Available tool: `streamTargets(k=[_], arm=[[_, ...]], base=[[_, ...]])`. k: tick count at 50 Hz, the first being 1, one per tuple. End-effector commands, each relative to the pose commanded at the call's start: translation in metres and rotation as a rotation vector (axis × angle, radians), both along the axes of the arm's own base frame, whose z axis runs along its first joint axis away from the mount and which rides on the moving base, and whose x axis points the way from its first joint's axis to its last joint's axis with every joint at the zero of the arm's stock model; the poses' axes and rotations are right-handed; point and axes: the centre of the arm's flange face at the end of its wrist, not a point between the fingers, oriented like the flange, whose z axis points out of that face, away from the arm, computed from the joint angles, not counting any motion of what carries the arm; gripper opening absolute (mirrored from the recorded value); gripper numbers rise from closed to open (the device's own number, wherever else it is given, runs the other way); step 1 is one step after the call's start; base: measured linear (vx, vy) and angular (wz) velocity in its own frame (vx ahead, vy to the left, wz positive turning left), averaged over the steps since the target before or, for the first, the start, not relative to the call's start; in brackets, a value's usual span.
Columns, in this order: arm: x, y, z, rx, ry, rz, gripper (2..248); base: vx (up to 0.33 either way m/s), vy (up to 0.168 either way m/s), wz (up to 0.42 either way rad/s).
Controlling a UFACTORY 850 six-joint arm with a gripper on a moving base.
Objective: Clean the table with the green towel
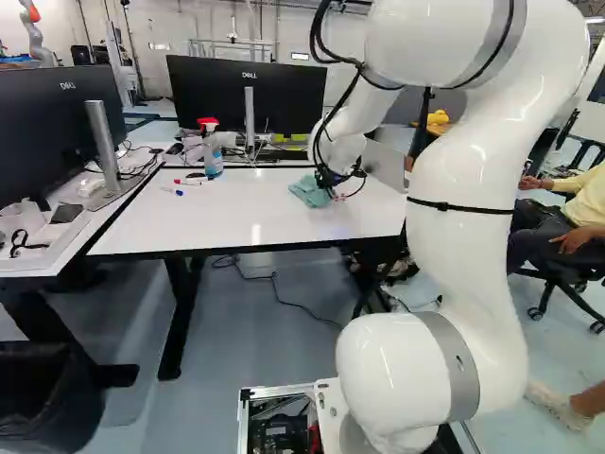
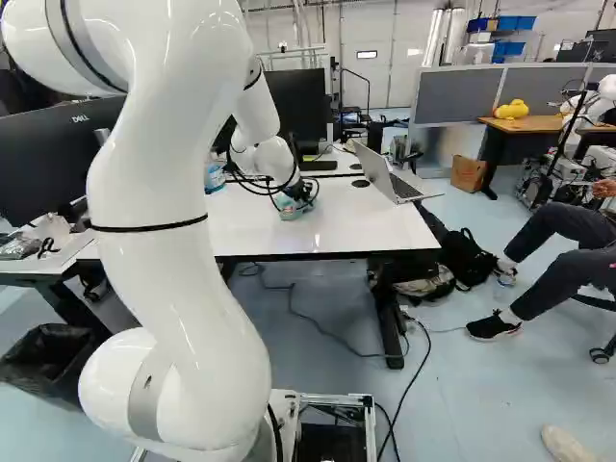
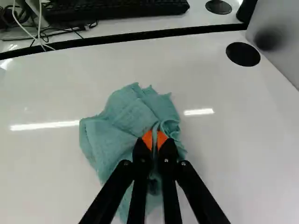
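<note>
My gripper [image 1: 331, 178] reaches down to the white table [image 1: 255, 222] near its back right in the left base view. Seen from the wrist, the gripper [image 3: 155, 140] is shut on the green towel [image 3: 119, 121], with a fold of cloth pinched between the orange pads. The rest of the towel lies crumpled on the tabletop, spread around and under the fingers. In the right base view, part of the towel [image 2: 292, 208] shows below the gripper.
Markers [image 1: 187, 182] and a spray bottle [image 1: 212, 151] stand or lie left of the towel. An open laptop [image 2: 395, 178] is to its right. Monitors [image 1: 248, 95] and a keyboard [image 3: 117, 10] are behind. Another robot [image 1: 36, 36] is far back.
</note>
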Motion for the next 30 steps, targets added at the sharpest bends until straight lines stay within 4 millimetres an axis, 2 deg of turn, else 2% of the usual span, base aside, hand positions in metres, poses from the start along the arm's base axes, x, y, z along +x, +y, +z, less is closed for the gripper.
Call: streamTargets(k=[16, 30], arm=[[0.001, -0.027, 0.0, 0.0, -0.002, -0.046, 33], [-0.016, -0.044, 0.001, 0.001, 0.006, -0.08, 33]], base=[[0.0, 0.0, 0.0], [0.0, 0.0, 0.0]])
